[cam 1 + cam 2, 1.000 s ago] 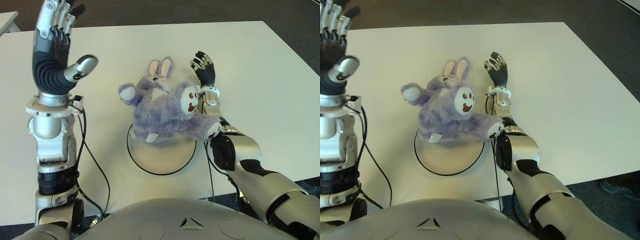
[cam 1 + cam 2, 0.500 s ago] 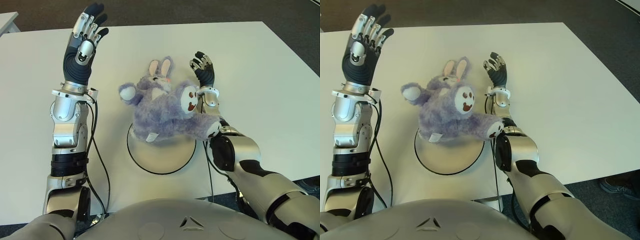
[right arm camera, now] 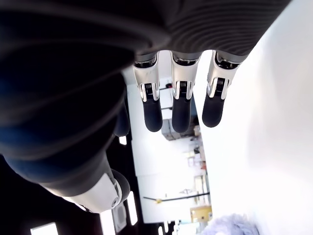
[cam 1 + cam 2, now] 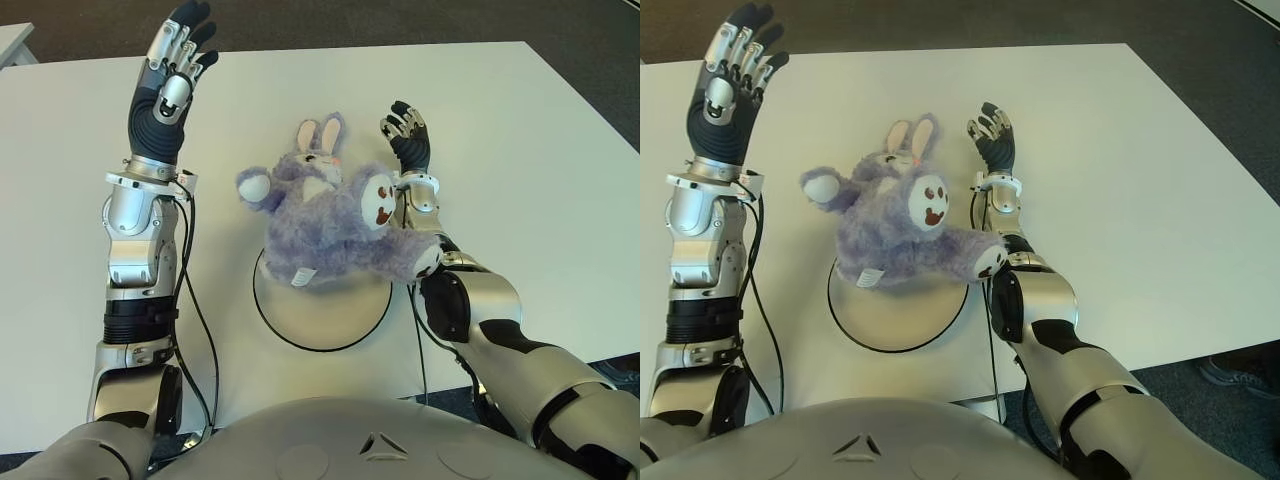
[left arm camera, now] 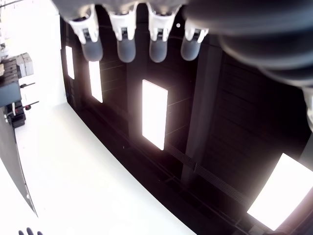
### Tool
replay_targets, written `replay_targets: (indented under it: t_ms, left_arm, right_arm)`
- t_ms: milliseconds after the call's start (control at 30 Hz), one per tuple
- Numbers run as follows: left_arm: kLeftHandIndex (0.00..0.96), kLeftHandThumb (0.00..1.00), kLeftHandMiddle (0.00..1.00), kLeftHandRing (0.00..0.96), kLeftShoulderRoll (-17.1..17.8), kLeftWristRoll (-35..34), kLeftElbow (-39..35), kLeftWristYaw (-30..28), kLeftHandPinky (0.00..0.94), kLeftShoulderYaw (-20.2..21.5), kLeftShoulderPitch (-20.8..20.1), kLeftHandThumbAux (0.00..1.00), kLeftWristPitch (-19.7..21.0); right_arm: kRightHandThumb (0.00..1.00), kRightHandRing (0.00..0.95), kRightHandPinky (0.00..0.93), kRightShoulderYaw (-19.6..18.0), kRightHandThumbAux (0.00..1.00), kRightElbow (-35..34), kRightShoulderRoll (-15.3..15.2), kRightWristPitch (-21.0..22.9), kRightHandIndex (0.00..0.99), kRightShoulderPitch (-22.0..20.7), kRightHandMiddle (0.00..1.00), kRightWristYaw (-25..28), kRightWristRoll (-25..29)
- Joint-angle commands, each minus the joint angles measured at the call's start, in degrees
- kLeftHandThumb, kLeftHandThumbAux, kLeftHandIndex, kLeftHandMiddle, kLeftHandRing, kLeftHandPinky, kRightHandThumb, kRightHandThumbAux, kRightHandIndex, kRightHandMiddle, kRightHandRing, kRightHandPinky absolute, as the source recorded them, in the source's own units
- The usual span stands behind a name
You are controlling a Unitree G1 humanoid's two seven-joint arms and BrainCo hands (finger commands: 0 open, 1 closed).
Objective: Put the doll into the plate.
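A white table [image 4: 520,130] fills both eye views, with dark floor beyond its far edge. The purple plush doll [image 4: 330,225] lies across the far rim of the round plate [image 4: 322,305], its lower body over the plate and its head and pink-lined ears reaching onto the bare table beyond. Its long axis runs away from the robot, ears pointing to the far edge and the face patch turned toward the right arm. The left hand [image 4: 168,75] is raised well left of the doll, fingers [image 5: 125,46] straight and spread, holding nothing; its wrist view shows ceiling lights and part of the room behind them. The right hand [image 4: 992,140] shows just right of the ears, released and empty; its wrist view catches a tuft of purple fur at the lower edge
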Motion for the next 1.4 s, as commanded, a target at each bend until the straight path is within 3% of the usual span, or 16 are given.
replay_targets:
  t_ms: [33,700,1400]
  left_arm:
    - [0.0,0.0,0.038,0.016,-0.19,-1.16,1.54,-1.18,0.0,0.15,-0.76,0.307,0.15]
    - [0.0,0.0,0.025,0.0,-0.29,-5.78,3.41,-3.41,0.0,0.38,-1.95,0.318,3.79]
    - [0.0,0.0,0.018,0.0,-0.31,-3.42,8.08,-1.71,0.0,0.71,-3.91,0.302,3.94]
  right_arm:
    - [0.502,0.147,0.179,0.03,0.802,0.69,0.38,-0.42,0.19,2.08,0.166,-0.22,-0.01]
    - [0.506,0.152,0.182,-0.25,0.803,0.71,0.44,-0.33,0.193,2.01,0.17,0.13,0.43]
    - [0.501,0.153,0.188,-0.3,0.802,0.68,0.3,-0.36,0.188,1.9,0.171,0.33,0.39]
